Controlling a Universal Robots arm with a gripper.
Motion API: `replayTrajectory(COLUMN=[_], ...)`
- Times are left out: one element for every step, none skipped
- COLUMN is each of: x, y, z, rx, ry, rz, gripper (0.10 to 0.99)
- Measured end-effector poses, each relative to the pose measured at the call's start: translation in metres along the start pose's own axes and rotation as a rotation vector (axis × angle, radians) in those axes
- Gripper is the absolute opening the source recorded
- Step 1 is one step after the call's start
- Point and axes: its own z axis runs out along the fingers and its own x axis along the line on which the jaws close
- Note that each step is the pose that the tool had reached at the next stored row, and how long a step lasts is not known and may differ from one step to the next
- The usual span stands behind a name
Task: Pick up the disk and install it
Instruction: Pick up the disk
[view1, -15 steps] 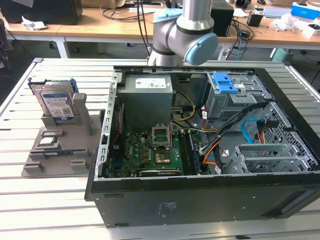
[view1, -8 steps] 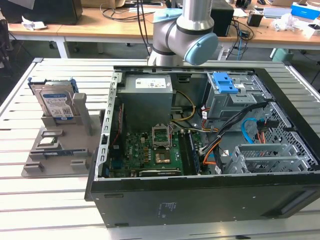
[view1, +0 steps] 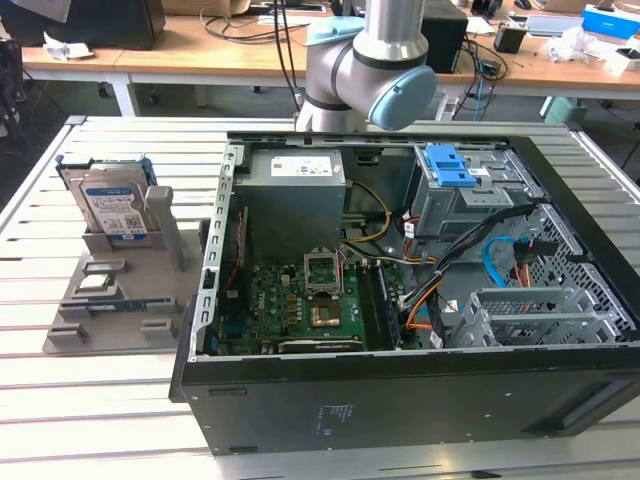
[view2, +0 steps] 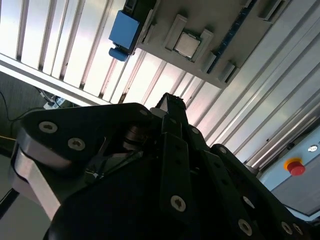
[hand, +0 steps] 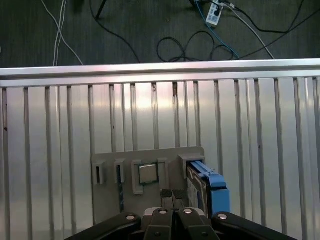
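For the disk (view1: 108, 203): standing on edge in the grey holder (view1: 165, 230) on the slatted table (view1: 60, 410), at the exterior view's left of the open computer case (view1: 420, 405). For the gripper (hand: 172, 195): above the table beside that holder, clear of the disk, fingers closed together on nothing.

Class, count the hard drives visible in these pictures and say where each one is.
1. The disk stands on edge in the grey holder on the table, to the exterior view's left of the open computer case. Others may hide inside it.
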Motion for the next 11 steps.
replayTrajectory(x=[0.0000,0.0000,0.0000,0.0000,0.0000,0.0000,0.0000,0.0000,0.0000,0.0000,0.0000], y=[0.0000,0.0000,0.0000,0.0000,0.0000,0.0000,0.0000,0.0000,0.0000,0.0000,0.0000], z=[0.0000,0.0000,0.0000,0.0000,0.0000,0.0000,0.0000,0.0000,0.0000,0.0000,0.0000], rx=[0.000,0.000,0.000,0.000,0.000,0.000,0.000,0.000,0.000,0.000,0.000], ry=[0.0000,0.0001,0.0001,0.0000,0.0000,0.0000,0.0000,0.0001,0.0000,0.0001,0.0000], rz=[0.000,0.000,0.000,0.000,0.000,0.000,0.000,0.000,0.000,0.000,0.000], gripper=[0.106,0.106,0.106,0.106,0.114,0.169,0.231,0.294,0.294,0.357,0.357])
